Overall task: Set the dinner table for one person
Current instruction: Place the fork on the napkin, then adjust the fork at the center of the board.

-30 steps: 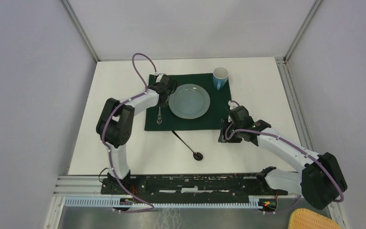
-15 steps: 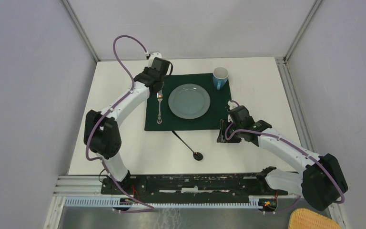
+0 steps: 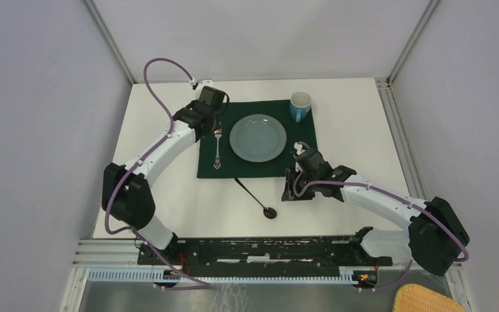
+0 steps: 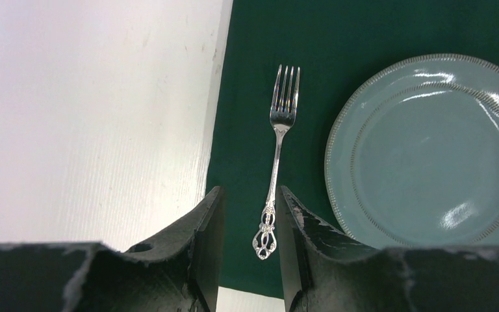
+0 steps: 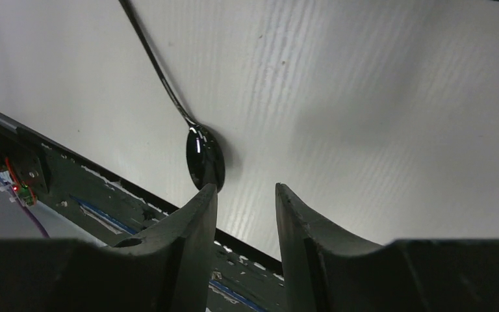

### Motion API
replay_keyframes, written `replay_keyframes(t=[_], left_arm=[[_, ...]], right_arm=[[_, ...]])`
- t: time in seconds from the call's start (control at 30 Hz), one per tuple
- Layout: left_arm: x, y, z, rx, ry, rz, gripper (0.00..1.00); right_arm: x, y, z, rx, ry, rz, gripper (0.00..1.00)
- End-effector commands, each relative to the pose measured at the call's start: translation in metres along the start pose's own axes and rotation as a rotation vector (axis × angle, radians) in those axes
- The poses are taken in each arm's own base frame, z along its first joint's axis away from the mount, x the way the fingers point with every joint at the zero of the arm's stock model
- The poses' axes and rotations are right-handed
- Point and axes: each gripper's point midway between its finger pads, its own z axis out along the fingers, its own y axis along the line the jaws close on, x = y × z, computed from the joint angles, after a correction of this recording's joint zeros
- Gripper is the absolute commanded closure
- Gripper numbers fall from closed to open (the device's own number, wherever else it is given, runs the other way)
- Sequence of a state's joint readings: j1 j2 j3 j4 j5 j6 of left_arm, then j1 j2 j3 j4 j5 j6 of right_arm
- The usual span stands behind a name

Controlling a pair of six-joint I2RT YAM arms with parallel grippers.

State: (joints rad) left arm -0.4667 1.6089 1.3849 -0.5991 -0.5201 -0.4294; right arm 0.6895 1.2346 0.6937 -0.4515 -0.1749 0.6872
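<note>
The dinner table (image 3: 162,130) is a white tabletop with a dark green cloth (image 3: 260,170) on it. On the cloth are a pale blue plate (image 3: 258,137), a silver fork (image 3: 217,148) lying left of the plate, and a blue mug (image 3: 300,106) at the far right corner. A dark spoon (image 3: 260,203) lies on the bare table in front of the cloth. My left gripper (image 3: 212,122) is open and empty, raised above the fork (image 4: 277,156). My right gripper (image 3: 289,190) is open and empty, low over the table just right of the spoon's bowl (image 5: 203,156).
The black rail (image 3: 266,247) runs along the table's near edge, close in front of the spoon in the right wrist view (image 5: 71,188). Grey walls close in the table on the left, far and right sides. A wicker basket (image 3: 429,300) sits off the table at the bottom right.
My left gripper has lifted off the fork and drawn back toward the far left; the fork stays on the cloth. My right gripper has moved left toward the spoon.
</note>
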Motion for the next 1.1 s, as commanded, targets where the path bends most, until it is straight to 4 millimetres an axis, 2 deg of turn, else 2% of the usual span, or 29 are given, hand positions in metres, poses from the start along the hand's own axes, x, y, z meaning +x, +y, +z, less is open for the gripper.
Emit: replay_keyframes(t=[0.0,0.4,0.63,1.07], left_arm=[[-0.009,0.0,-0.015,0.034,-0.035,-0.034,0.59],[-0.011,-0.005,-0.019,0.086,-0.035,-0.011,0.59],[-0.015,-0.009,-0.021,0.104,-0.038,-0.019,0.59],[-0.003,-0.009,-0.018,0.105,-0.005,-0.013,0.59]], right_arm=[[-0.003,0.026,0.002,-0.043,-0.069,0.038,0.56],[0.025,0.026,0.004,-0.037,-0.114,0.105,0.56],[0.033,0.031,0.012,-0.054,-0.135,0.103,0.56],[0.038,0.031,0.029,-0.087,-0.151,0.108,0.56]])
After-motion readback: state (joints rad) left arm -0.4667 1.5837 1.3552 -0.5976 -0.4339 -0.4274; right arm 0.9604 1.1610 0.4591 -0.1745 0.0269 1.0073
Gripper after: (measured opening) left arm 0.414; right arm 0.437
